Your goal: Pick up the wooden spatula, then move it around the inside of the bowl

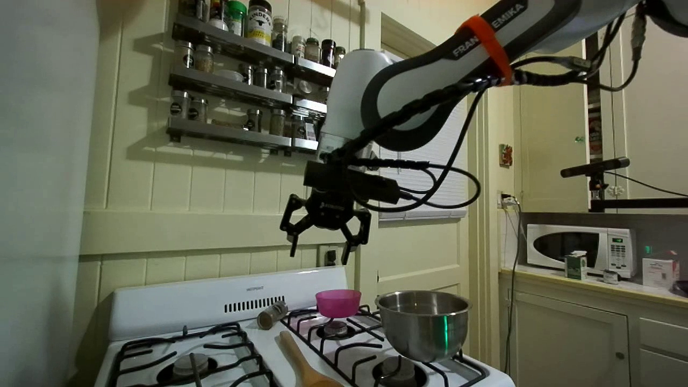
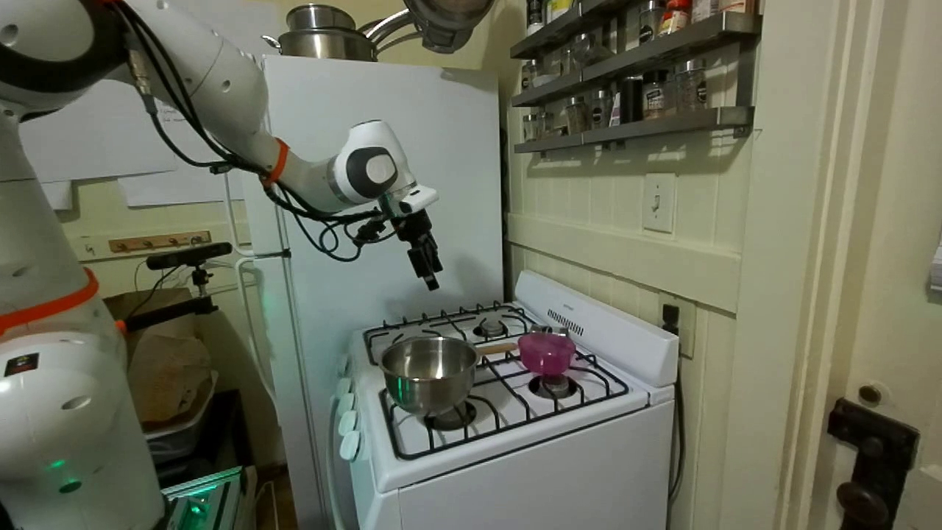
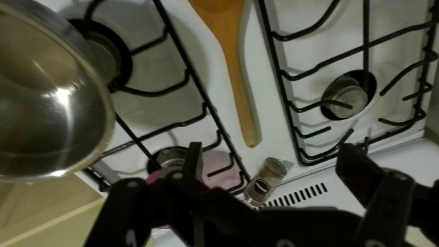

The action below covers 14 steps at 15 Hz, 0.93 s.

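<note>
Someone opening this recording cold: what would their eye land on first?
Probably the bright pink bowl, vivid against the white stove toward its back panel, or the larger shiny metal bowl nearer the front. Then likely the black gripper, hanging open in the air above the stovetop. In the wrist view, the wooden spatula stands out, lying on the white strip between the grates.

A home kitchen, by its look: a white gas stove (image 2: 537, 471) with black metal grates (image 3: 285, 87) stands near a tall white refrigerator (image 2: 464, 177) topped with silver-grey metal pots (image 2: 327, 46); grey metal wall shelves (image 1: 231, 89) hold small glass spice jars (image 1: 204, 59); a white box-shaped microwave (image 1: 570, 244) sits on a yellow-edged tabletop (image 1: 580, 284) above cream cupboards (image 1: 570, 328).
</note>
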Each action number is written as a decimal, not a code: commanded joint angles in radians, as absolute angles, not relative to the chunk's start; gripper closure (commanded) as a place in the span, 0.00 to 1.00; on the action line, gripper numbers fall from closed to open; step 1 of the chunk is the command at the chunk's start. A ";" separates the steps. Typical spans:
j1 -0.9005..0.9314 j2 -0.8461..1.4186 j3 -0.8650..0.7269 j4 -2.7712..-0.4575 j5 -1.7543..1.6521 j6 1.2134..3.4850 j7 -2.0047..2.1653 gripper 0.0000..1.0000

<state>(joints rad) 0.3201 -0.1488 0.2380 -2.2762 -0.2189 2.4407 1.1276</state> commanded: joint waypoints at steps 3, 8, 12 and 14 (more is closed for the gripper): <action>0.262 -0.247 0.300 -2.346 -0.179 2.403 1.182 0.00; 0.254 -0.217 0.301 -2.321 -0.148 2.362 1.175 0.00; 0.255 -0.245 0.277 -2.331 -0.014 2.245 1.132 0.00; 0.246 -0.262 0.267 -2.342 0.034 2.220 1.127 0.00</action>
